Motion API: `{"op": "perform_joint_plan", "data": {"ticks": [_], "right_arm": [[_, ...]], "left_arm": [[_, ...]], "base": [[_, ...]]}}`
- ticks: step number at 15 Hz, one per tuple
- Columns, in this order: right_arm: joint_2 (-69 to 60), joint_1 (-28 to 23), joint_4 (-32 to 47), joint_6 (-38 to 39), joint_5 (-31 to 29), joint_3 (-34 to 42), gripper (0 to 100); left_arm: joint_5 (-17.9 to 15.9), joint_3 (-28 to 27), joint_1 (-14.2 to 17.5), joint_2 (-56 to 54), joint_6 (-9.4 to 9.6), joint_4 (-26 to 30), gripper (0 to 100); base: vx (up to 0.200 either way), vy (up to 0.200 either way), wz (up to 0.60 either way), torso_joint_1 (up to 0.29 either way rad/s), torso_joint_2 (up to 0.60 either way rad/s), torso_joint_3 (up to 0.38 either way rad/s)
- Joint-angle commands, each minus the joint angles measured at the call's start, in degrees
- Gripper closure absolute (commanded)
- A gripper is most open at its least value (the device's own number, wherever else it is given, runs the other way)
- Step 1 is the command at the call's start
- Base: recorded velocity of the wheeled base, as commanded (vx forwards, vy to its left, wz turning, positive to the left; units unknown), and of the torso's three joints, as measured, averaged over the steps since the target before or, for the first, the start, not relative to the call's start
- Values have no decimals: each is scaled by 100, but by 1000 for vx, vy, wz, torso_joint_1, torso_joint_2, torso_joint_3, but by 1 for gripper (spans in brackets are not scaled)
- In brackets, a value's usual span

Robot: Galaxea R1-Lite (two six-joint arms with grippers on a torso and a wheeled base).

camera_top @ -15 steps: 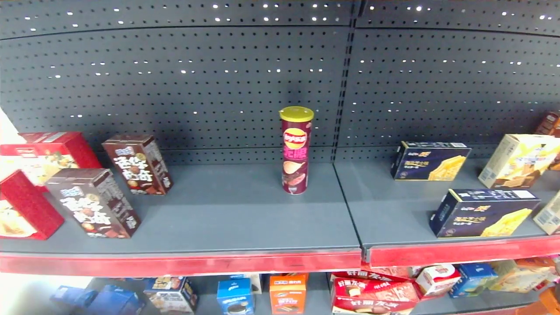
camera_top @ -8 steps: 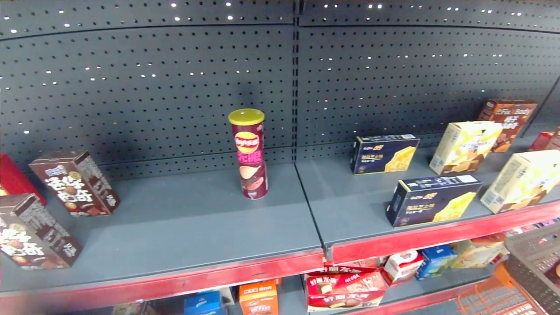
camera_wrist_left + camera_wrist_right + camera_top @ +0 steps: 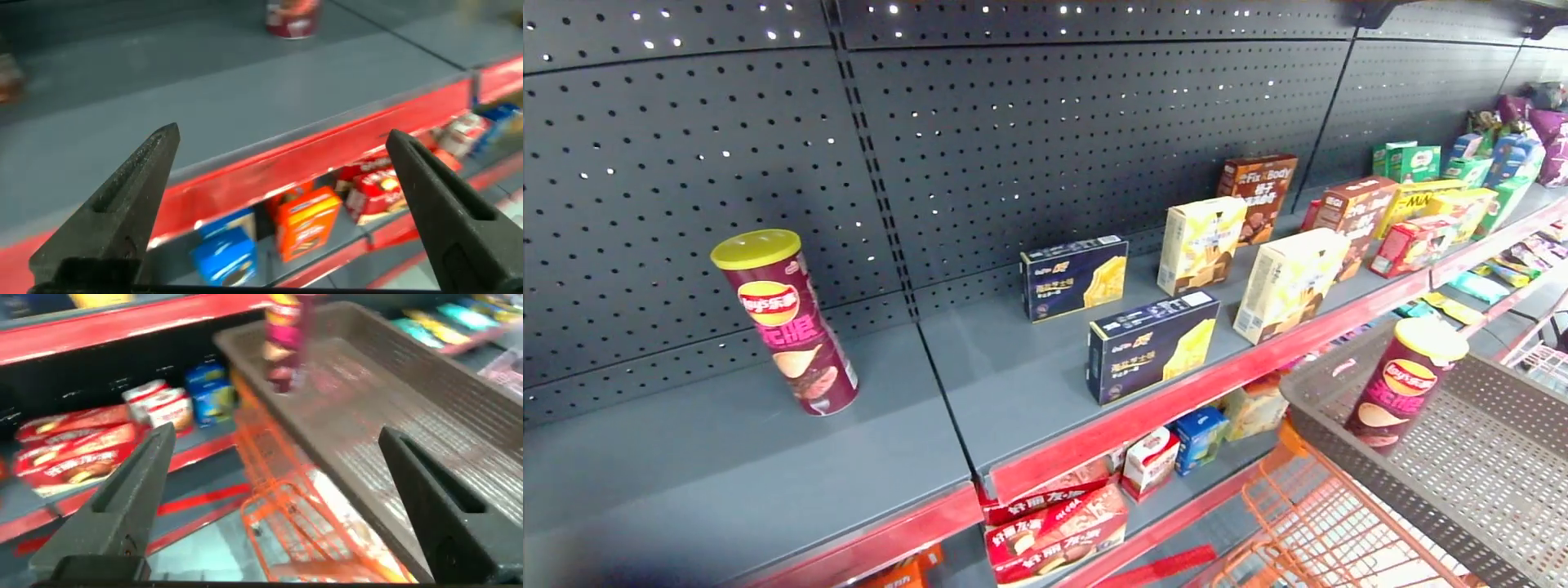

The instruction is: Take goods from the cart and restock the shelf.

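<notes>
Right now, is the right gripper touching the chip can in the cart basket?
Apart. The right wrist view shows the right gripper short of the chip can, bare cart basket between.

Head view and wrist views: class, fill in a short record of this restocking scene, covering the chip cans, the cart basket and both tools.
Shelf can: upright on the grey shelf, near the pegboard back
Cart can: standing in the grey cart basket
Left tool: open, empty, facing the shelf's red front edge
Right tool: open, empty, facing the cart basket
</notes>
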Motion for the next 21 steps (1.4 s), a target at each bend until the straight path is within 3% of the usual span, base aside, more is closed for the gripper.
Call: {"op": "perform_joint_plan", "data": {"ticks": [1, 14, 19, 21], "right_arm": [[10, 0, -1, 1, 1, -15, 0], [10, 9, -28, 62, 9, 134, 0], [10, 9, -28, 71, 53, 143, 0], [10, 9, -28, 71, 45, 152, 0]], "left_arm": [[1, 7, 2, 4, -2, 0, 0], [1, -1, 2, 4, -2, 0, 0], [1, -1, 2, 4, -2, 0, 0], [1, -1, 2, 4, -2, 0, 0]], "base": [[0, 0, 0, 0, 0, 0], [0, 0, 0, 52, -116, -58], [0, 0, -600, 4, -14, -6], [0, 0, 0, 0, 0, 0]]}}
